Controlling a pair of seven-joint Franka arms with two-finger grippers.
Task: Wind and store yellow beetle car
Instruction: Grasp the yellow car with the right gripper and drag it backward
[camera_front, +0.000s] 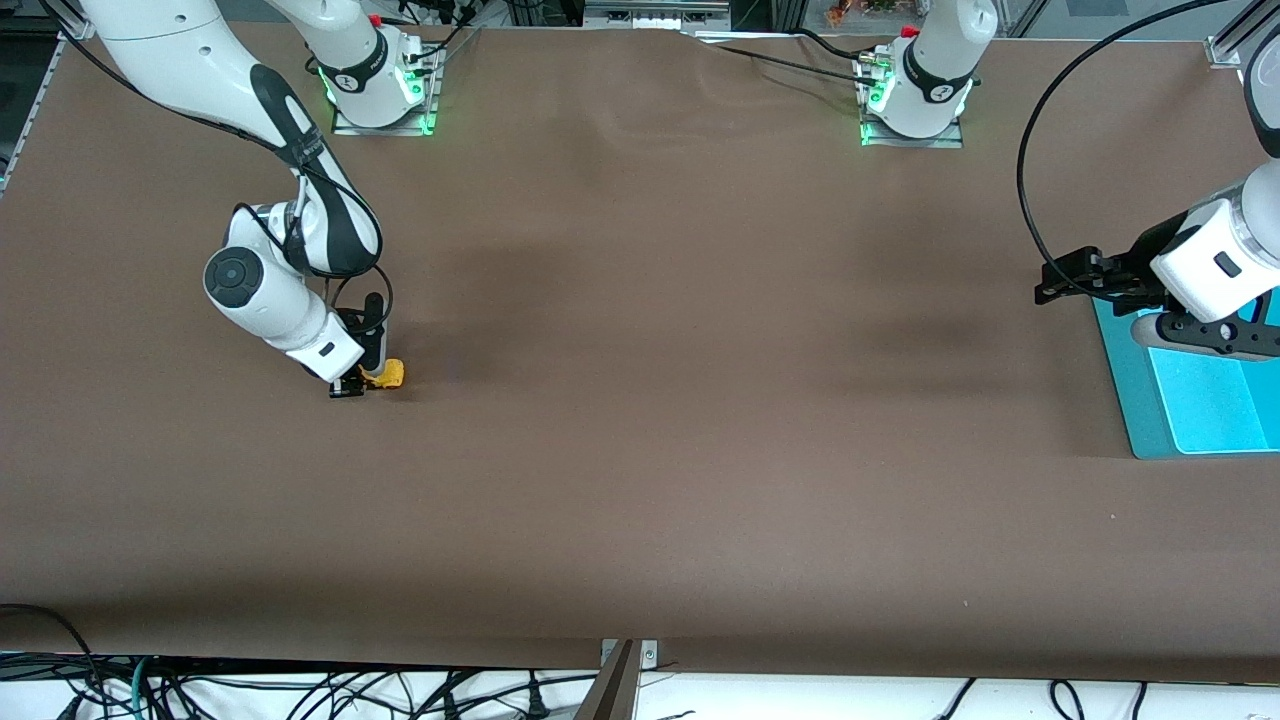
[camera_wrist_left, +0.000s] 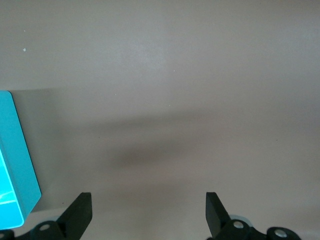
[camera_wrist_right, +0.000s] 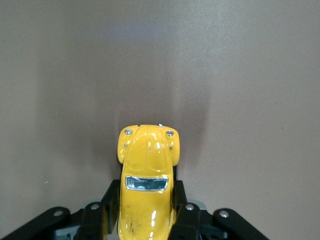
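Right wrist view: the car (camera_wrist_right: 147, 185) sits between the two fingers (camera_wrist_right: 186, 220) of the right pincer (camera_wrist_right: 145, 220), hood pointing away from the wrist, flanks pinched from both sides.
Car, place: low on the bench (camera_front: 640, 400), toward the right arm's end; whether its wheels touch the brown surface I cannot tell for sure (no gap shows in the front view, where the car (camera_front: 388, 374) looks to be right at the surface).
Right pincer (camera_front: 362, 384): pressed together on the car, down at the bench.
Left pincer (camera_front: 1068, 278): spread wide, holding nothing, hovering over bare bench just beside the bin (camera_front: 1135, 400); this arm waits.
Step in hand: winding, I judge, by dragging the car backward with its wheels on the bench.
How to do it well: keep the wheels pressed flat and pull straight along the car's length, so the body does not twist in the grip. Hold the pinch firm on the smooth shell, which could slip (glossy paint). Do not release until the car is lifted, or it will run off.
Bin: turquoise, at the left arm's end; the part in view holds nothing, and the left arm hides the rest.
Bin in left wrist view: only a corner (camera_wrist_left: 17, 165) shows.
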